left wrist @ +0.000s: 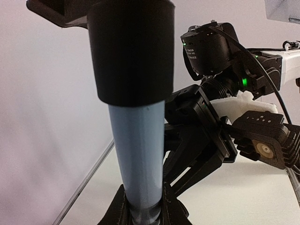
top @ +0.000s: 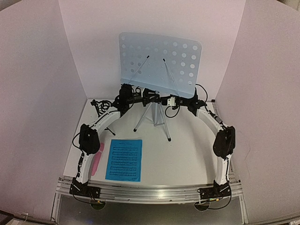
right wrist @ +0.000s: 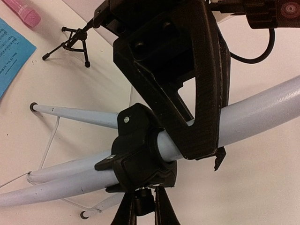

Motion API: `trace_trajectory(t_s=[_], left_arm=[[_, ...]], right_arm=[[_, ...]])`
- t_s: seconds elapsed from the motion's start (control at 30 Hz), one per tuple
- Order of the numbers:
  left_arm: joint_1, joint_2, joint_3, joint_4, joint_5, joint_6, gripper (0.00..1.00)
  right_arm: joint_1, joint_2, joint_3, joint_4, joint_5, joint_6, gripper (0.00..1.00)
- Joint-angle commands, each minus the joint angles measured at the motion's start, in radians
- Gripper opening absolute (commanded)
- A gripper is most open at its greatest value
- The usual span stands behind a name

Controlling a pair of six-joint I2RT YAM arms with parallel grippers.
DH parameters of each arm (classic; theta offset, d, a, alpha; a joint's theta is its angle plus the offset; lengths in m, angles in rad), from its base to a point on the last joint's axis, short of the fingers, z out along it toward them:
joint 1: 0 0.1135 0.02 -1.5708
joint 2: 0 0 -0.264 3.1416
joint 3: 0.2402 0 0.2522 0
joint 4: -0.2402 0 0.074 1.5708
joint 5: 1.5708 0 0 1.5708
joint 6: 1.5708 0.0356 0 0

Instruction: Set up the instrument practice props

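The pale-blue perforated music stand point(top: 159, 63) stands on its silver tripod point(top: 151, 117) at the back middle. My left gripper point(top: 146, 97) is shut on the stand's pale-blue pole point(left wrist: 138, 154), seen in the left wrist view with the fingers point(left wrist: 140, 208) closed around it. My right gripper point(top: 165, 101) is shut on the small knob point(right wrist: 144, 205) under the black clamp collar point(right wrist: 140, 150) on the pole. One bright-blue sheet-music page point(top: 124, 159) lies flat at the front left. The pink microphone point(top: 97, 158) lies beside it. The small black tripod mic stand point(top: 100, 105) is at the back left.
White walls enclose the table on three sides. Cables trail behind both wrists near the stand. The tripod legs point(right wrist: 70, 112) spread over the table's middle back. The aluminium rail point(top: 150, 192) runs along the near edge.
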Motion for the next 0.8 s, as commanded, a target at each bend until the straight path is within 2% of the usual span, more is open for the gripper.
trace_trajectory(t_s=[0.0, 0.1, 0.33, 0.57, 0.77], left_arm=[[0.006, 0.005, 0.018, 0.001, -0.002, 0.119, 0.0], [0.006, 0.004, 0.013, 0.001, -0.005, 0.124, 0.0], [0.006, 0.006, 0.009, 0.0, -0.005, 0.142, 0.0], [0.006, 0.006, 0.008, -0.011, -0.018, 0.143, 0.0], [0.006, 0.013, 0.04, -0.045, -0.044, 0.074, 0.0]], right_arm=[[0.02, -0.003, 0.016, -0.093, -0.014, 0.046, 0.0], [0.02, -0.007, 0.039, -0.182, -0.053, 0.132, 0.0], [0.02, 0.036, 0.11, -0.356, -0.262, 0.551, 0.0], [0.011, 0.09, 0.146, -0.361, -0.427, 0.872, 0.0], [-0.003, 0.2, 0.292, -0.354, -0.587, 1.124, 0.0]])
